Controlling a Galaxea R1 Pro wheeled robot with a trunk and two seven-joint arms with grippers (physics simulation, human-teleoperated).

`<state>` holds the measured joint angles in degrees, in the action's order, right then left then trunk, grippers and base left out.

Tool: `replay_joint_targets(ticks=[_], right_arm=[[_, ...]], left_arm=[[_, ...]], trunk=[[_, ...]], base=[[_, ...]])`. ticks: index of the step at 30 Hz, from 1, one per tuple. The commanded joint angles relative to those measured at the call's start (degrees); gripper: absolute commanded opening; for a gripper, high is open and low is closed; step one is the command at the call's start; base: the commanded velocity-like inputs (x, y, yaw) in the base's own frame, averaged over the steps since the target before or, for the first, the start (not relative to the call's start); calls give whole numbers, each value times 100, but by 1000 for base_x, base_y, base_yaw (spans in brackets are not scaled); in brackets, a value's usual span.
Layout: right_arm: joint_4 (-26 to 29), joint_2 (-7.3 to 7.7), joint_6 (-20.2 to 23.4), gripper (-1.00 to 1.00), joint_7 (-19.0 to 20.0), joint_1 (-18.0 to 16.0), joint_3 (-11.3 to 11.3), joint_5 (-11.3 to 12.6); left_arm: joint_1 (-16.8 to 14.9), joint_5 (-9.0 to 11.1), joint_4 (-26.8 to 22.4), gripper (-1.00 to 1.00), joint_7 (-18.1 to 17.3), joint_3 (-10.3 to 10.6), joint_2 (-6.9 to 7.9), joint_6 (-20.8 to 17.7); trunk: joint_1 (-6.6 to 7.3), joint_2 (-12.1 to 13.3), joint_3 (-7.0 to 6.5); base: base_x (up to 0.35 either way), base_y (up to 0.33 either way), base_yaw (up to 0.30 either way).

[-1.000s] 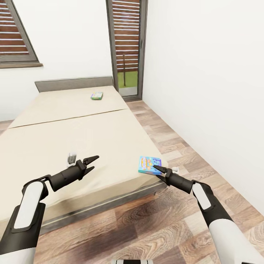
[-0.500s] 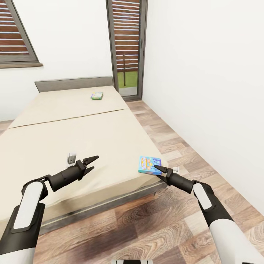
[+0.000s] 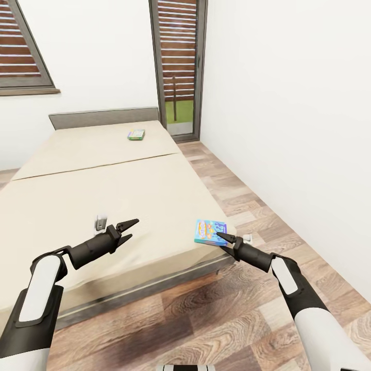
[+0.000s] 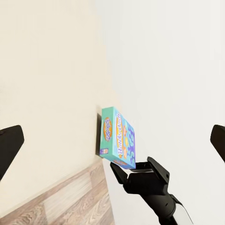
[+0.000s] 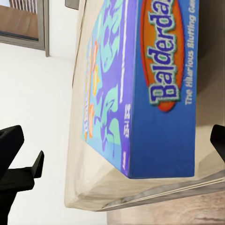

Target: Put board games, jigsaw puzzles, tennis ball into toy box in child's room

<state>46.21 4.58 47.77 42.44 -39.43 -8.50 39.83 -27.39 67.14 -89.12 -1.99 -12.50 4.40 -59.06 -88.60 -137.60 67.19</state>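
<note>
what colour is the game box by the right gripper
Mostly blue game box with an orange-red "Balderdash" oval; best in the right wrist view.

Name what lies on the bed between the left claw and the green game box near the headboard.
Head view: only bare beige mattress between the left claw and the green game box.

The bed [image 3: 103, 175] has a plain beige mattress and grey-brown frame. At its near right corner lies a blue box [image 3: 209, 231] with an orange oval, purple and teal shapes. Near the headboard lies a green-yellow box [image 3: 136, 134]. The floor [image 3: 247, 206] is brown wood-plank.
</note>
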Motion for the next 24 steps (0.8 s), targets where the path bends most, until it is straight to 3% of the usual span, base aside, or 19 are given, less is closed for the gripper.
replay_joint_targets(ticks=[1, 24], right_arm=[[-6, -3, 28, 100, 12, -3, -12, -2], [-53, -1, 21, 100, 10, -3, -27, -2]], left_arm=[[-2, -17, -1, 100, -21, -7, -1, -27], [5, -17, -1, 100, -21, -7, -2, -27]], trunk=[[1, -2, 4], [1, -2, 4]], base=[[0, 0, 0], [0, 0, 0]])
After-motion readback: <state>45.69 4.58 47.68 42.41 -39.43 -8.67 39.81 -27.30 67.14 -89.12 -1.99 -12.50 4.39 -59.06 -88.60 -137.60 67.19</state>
